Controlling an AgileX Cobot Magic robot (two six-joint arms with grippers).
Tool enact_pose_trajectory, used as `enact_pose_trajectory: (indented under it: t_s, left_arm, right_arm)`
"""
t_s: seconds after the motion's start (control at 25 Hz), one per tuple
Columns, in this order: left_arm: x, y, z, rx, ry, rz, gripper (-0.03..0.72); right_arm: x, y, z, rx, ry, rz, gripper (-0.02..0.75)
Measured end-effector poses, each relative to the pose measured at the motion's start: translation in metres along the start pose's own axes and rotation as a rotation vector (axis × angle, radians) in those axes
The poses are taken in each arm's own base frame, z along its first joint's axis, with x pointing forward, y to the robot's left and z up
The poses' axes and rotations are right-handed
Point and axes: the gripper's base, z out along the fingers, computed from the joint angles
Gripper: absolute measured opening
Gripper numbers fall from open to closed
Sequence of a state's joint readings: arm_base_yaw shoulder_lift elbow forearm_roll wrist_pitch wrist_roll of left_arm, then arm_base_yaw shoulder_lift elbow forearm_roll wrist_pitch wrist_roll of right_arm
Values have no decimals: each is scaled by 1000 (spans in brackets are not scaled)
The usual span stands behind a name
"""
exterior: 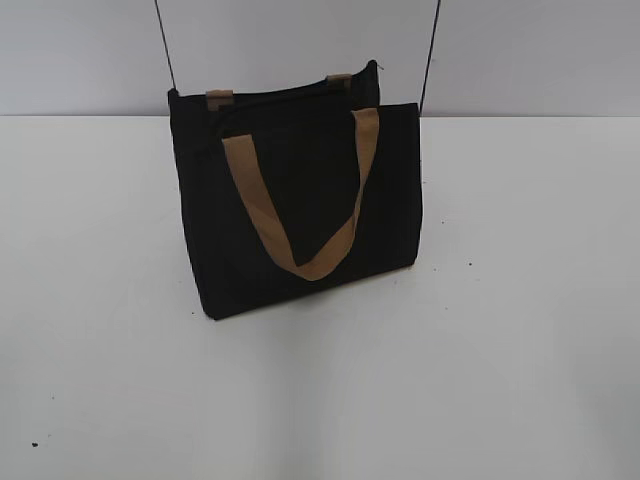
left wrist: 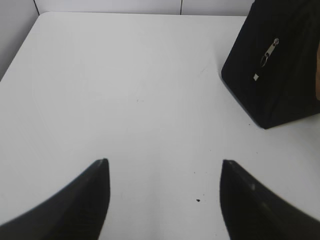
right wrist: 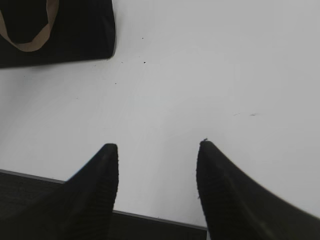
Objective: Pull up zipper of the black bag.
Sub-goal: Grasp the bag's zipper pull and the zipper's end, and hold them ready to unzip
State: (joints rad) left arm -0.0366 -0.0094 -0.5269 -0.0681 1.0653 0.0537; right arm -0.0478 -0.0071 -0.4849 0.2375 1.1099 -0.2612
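Left gripper (left wrist: 165, 172) hangs spread wide over bare table (left wrist: 125, 90), right gripper (right wrist: 157, 155) only part open, both empty. Black bag (exterior: 300, 220) stands mid-table; its zipper (left wrist: 270, 52) shows on the left end panel. Approach step, I'd say: left must reach right to pinch that pull.

The black bag (exterior: 300, 215) is standing upright on the white bench (exterior: 320, 400), at the centre of the exterior view, one tan handle (exterior: 300, 200) hanging down its front and a thin strap (exterior: 166, 45) rising out of frame. The silver zipper (left wrist: 270, 52) is lying slanted on its end panel, at the upper right of the left wrist view.
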Motion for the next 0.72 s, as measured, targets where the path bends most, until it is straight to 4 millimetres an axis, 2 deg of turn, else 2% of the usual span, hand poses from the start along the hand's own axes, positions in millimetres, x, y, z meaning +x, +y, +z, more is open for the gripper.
enact_pose_trajectory:
  t_s: [0.72]
  left_arm:
    - [0, 0, 0, 0, 0, 0, 529]
  right_arm:
    - [0, 0, 0, 0, 0, 0, 391]
